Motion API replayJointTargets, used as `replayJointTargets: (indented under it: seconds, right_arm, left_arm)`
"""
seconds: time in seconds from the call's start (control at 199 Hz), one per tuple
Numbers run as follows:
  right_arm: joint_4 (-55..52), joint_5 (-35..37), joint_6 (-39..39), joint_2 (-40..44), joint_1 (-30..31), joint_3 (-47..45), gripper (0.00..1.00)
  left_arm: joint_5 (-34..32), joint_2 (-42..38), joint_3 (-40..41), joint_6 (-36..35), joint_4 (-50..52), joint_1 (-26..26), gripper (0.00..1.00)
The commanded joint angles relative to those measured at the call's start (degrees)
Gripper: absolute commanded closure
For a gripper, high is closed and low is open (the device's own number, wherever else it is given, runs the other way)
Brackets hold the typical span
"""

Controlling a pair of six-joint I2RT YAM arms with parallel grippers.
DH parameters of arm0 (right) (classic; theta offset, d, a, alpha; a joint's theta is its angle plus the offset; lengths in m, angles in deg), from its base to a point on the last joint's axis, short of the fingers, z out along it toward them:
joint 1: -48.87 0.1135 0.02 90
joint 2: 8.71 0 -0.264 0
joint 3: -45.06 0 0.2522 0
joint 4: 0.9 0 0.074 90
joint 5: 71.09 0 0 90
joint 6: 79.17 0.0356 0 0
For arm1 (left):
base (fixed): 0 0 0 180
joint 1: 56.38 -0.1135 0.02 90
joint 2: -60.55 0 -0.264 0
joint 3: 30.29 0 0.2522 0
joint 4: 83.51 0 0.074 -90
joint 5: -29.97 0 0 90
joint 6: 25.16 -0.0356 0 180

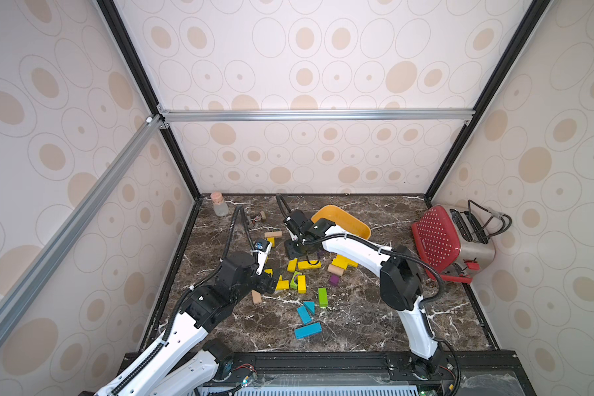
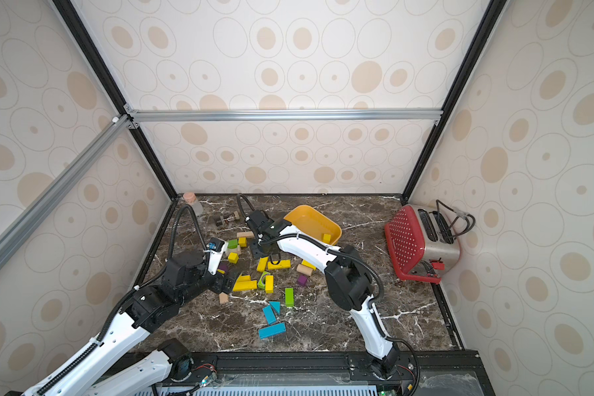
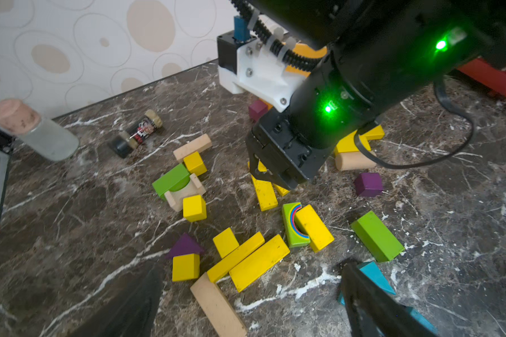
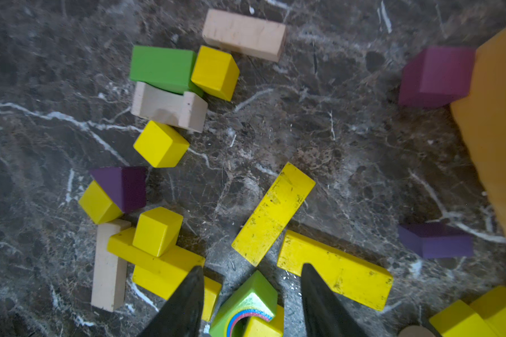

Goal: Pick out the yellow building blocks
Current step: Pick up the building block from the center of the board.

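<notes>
- While only blue blocks (image 1: 307, 331) and a lime-green bar (image 1: 322, 296) lie nearest the robot's base on the marble tabletop (image 1: 374, 325), none of them belongs to the task, so both arms reach past them.
- Just beyond, the left gripper (image 3: 251, 265) hangs low with its fingers (image 3: 368, 303) spread wide and nothing between them. Two long yellow bars (image 3: 259, 262) lie side by side under the gap, and the wide stance looks chosen to straddle one of them.
- Around that spot sit most of the yellow building blocks (image 3: 194, 207), cubes and bars scattered mid-table between the two arms. They are mixed with a purple triangle (image 3: 184, 245), a green rainbow arch (image 3: 294, 230) and a plain wooden bar (image 3: 216, 306). Several touch these neighbours, so each pick probably needs a clean approach.
- Farther on, the right gripper (image 4: 251, 266) points down at a scuffed yellow bar (image 4: 272, 213), its jaws partly spread and pinching nothing. I judge the narrower gap suits a bar's short side.
- Behind its wrist stands the orange-yellow oval tub (image 2: 309, 219) with one yellow cube (image 2: 326, 237) in it. It is likely the collecting place, kept close to the pile for short carries.
- Farthest off, a corked glass bottle (image 1: 219, 204), a small labelled bottle (image 1: 258, 217) on its side and a red toaster (image 1: 439, 240) rest by the walls, well apart from the blocks.
</notes>
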State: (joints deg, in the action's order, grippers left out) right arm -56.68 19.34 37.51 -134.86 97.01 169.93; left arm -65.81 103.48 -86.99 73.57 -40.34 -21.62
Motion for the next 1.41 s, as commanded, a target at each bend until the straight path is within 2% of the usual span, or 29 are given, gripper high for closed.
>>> replayJointTargets:
  seconds: [0.0, 0.151, 0.553, 0.738, 0.924, 1.1, 1.402]
  right_arm:
    - [-5.2, 0.9, 3.5, -3.7, 0.5, 5.5, 0.45]
    - [-12.1, 2.7, 4.0, -8.2, 0.6, 12.5, 0.46]
    - [-20.4, 3.9, 4.3, -17.1, 0.6, 25.9, 0.47]
    - [-21.8, 5.7, 4.2, -16.6, 0.9, 24.7, 0.48]
    - [-22.7, 7.5, 3.0, -16.1, 1.0, 23.8, 0.51]
    - [-21.2, 5.2, 3.3, -16.9, 1.0, 24.1, 0.54]
    - [-19.9, 5.0, 6.0, -19.4, 1.0, 24.0, 0.52]
  left_arm:
    - [-2.6, -1.6, 1.0, 4.6, 3.9, -0.2, 0.04]
    - [-1.9, -0.8, -0.4, 3.5, 6.1, -0.2, 0.01]
    - [0.9, 6.7, -3.8, 3.3, 10.7, -0.9, 0.01]
    - [-0.5, 8.1, -3.8, 3.3, 10.1, -1.0, 0.01]
    - [-2.6, 9.4, -2.9, 0.0, 9.4, -1.0, 0.01]
    - [-2.2, 8.9, -2.0, -3.0, 7.8, -1.0, 0.01]
    - [-1.5, 6.5, -1.3, -12.7, 5.1, -0.9, 0.01]
